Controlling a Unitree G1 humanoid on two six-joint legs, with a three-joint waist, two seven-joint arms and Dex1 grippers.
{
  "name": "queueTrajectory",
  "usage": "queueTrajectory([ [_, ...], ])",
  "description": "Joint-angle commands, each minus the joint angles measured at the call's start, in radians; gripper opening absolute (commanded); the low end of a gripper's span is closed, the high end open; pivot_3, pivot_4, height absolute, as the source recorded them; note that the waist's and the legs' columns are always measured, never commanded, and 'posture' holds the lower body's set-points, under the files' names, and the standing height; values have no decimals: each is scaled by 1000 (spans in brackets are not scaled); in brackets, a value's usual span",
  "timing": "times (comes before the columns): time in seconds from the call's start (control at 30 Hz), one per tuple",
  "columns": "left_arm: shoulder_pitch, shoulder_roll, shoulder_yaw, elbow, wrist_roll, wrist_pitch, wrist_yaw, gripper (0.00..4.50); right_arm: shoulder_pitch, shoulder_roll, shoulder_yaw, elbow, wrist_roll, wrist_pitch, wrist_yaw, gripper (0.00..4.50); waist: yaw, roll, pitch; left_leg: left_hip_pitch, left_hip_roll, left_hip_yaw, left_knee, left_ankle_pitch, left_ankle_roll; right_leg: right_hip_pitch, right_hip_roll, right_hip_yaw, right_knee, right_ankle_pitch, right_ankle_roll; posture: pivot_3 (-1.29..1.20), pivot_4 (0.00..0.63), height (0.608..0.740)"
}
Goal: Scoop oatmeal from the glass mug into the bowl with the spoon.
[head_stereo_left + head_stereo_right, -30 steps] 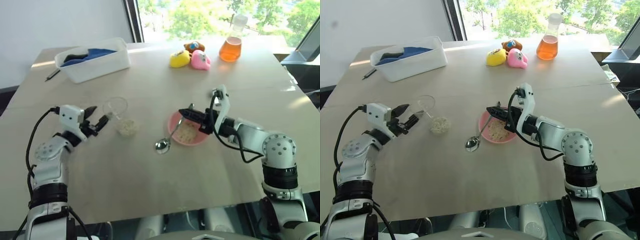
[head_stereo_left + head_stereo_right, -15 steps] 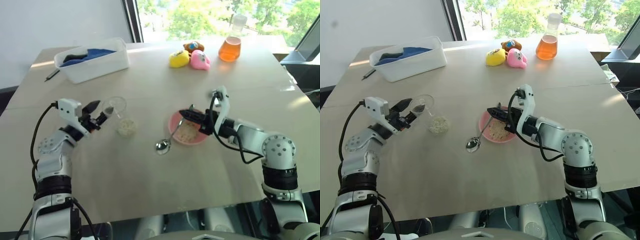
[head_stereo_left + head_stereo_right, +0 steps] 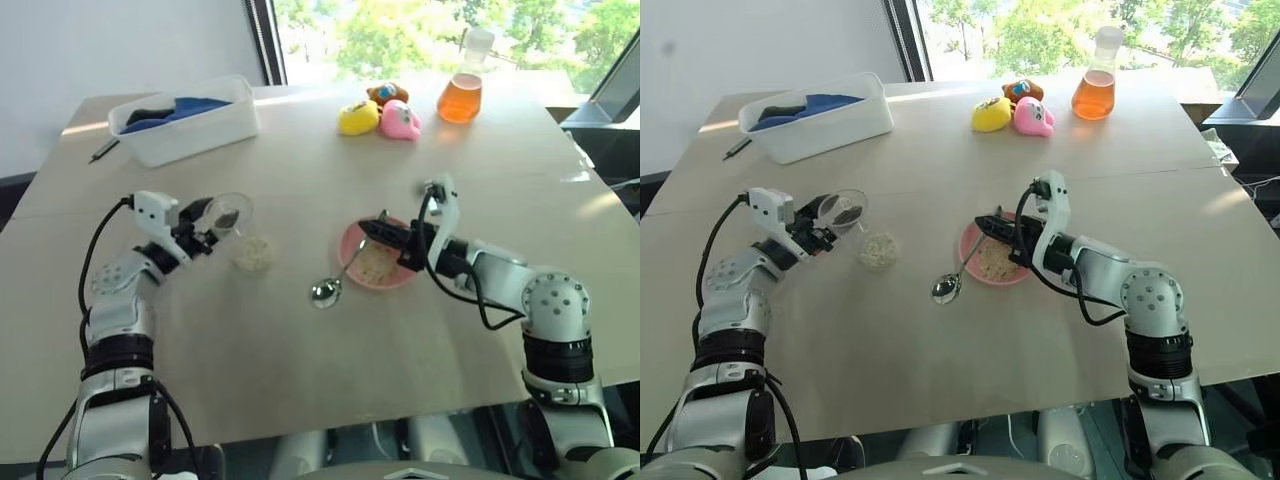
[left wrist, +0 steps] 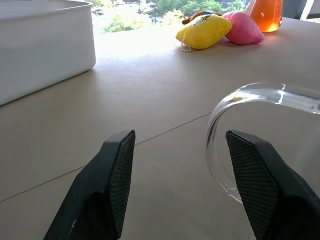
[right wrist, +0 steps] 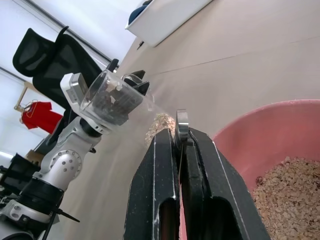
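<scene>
Right gripper (image 3: pixel 385 231) is clenched on the far tip of the spoon (image 3: pixel 340 278) handle, hovering over the far-left rim of the pink bowl (image 3: pixel 404 277). From there the spoon's long axis slopes down toward the near left, its shiny oval end held in the air just left of the bowl. Oatmeal (image 3: pixel 376 263) already lies in the bowl. Left gripper (image 4: pixel 180 160) stands released, its fingers spread beside the glass mug (image 3: pixel 230 213), one pad next to the clear wall, no grip visible. The mug sits well left of the spoon, nearer the left arm. A small heap of flakes (image 3: pixel 254 252) lies inside the mug, at its bottom
</scene>
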Motion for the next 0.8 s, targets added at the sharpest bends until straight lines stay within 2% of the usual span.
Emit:
queueTrajectory([
  [0.03, -47, 3, -6, 43, 17, -42, -6, 3015, -3, 3, -20, -43, 4, -23, 3, 0, 0, 0, 0, 0, 0, 0, 0, 0, 0, 0, 0, 0, 0, 0, 0, 0, 150, 740],
  [0.5, -140, -24, -22, 158, 56, -92, 8, 3015, -8, -3, -23, -34, -17, -35, 17, 0, -1, 0, 0, 0, 0, 0, 0, 0, 0, 0, 0, 0, 0, 0, 0, 0, 150, 740],
  [0.6, -141, -30, -18, 160, 55, -90, 13, 2251, -7, -4, -23, -35, -17, -35, 18, 0, -1, 0, 0, 0, 0, 0, 0, 0, 0, 0, 0, 0, 0, 0, 0, 0, 150, 740],
  [0.63, -137, -31, -21, 159, 60, -93, 17, 1870, -6, -4, -24, -35, -16, -35, 18, 0, -1, 0, 0, 0, 0, 0, 0, 0, 0, 0, 0, 0, 0, 0, 0, 0, 150, 740],
  [0.8, -115, -36, -27, 146, 67, -101, 18, 1870, -3, -3, -24, -36, -14, -34, 17, 0, -1, 0, 0, 0, 0, 0, 0, 0, 0, 0, 0, 0, 0, 0, 0, 0, 150, 740],
])
